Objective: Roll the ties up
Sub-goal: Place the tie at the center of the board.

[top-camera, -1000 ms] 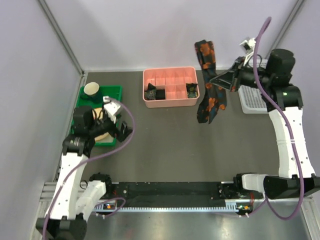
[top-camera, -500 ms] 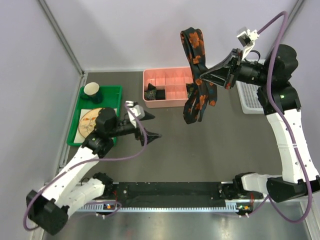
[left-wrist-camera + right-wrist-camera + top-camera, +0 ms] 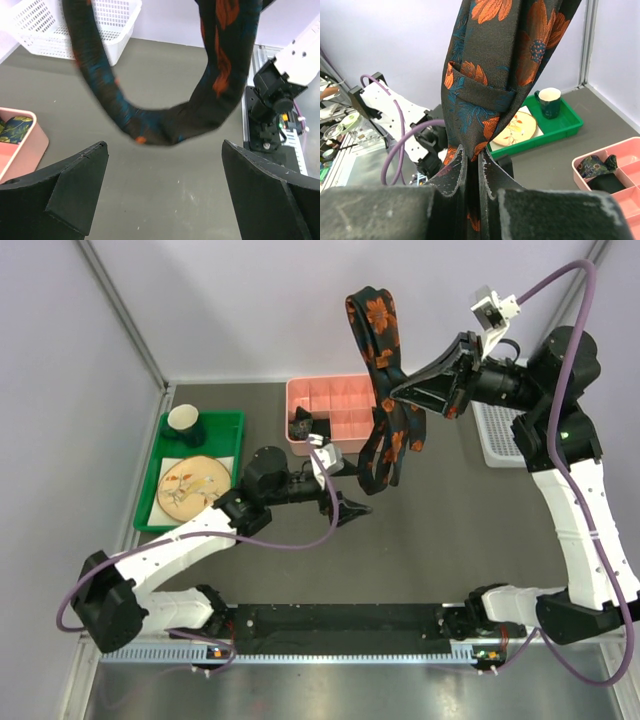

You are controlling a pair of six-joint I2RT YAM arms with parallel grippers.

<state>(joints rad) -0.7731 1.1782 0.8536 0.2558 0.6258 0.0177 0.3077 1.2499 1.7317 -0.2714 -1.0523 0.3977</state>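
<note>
Dark matte tabletop (image 3: 450,540), right gripper (image 3: 396,394) pinching floral woven tie (image 3: 375,320) looped aloft, left gripper (image 3: 354,488) spread wide, empty.

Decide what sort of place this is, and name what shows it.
Probably a robotics test bench: a left arm and right arm bolted to one table, with staged props: a tie, a pink sorting box and a green tray.
</note>
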